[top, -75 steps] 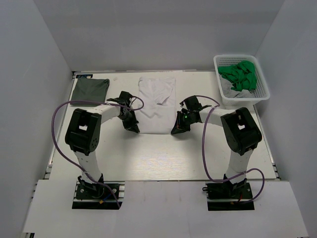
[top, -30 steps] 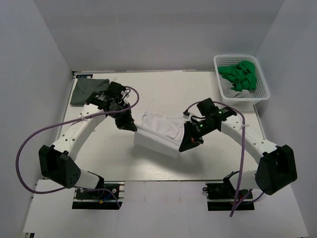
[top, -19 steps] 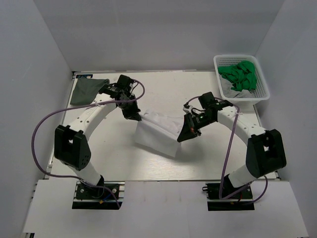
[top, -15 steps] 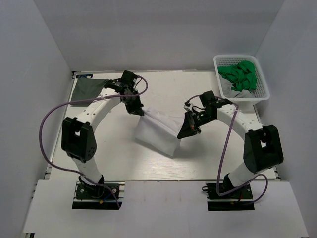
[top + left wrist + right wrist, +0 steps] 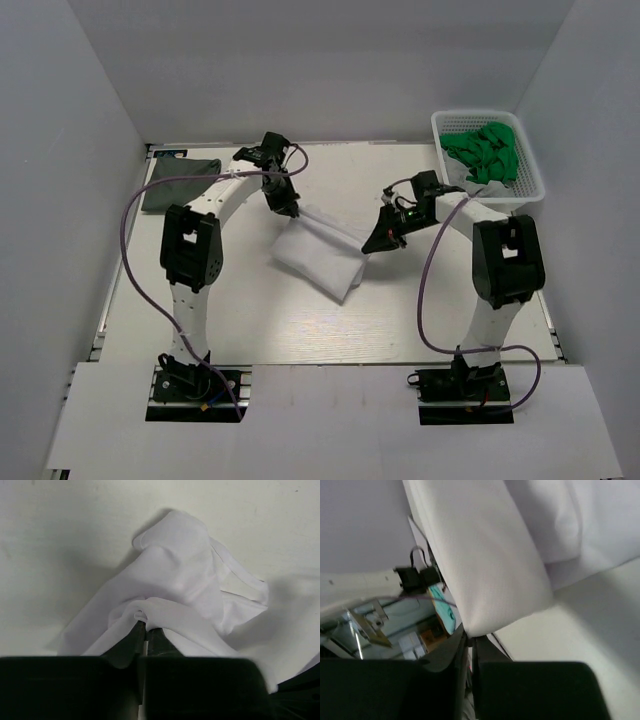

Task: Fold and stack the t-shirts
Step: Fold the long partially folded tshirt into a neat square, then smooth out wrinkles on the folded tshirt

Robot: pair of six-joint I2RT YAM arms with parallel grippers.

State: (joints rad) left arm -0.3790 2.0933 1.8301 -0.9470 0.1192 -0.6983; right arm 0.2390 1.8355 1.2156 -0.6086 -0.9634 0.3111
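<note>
With left gripper (image 5: 290, 208) and right gripper (image 5: 371, 244) each pinching the white t-shirt (image 5: 318, 258), carry level and taut, lowering evenly to avoid bunching.

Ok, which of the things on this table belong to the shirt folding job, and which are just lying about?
Part of the job:
- white t-shirt, held mid-table
- dark grey-green t-shirt, lying flat at the far left
- white basket, far right, holding t-shirts still to be folded
- green t-shirt bundled inside it

Just lying about:
- none of these
</note>
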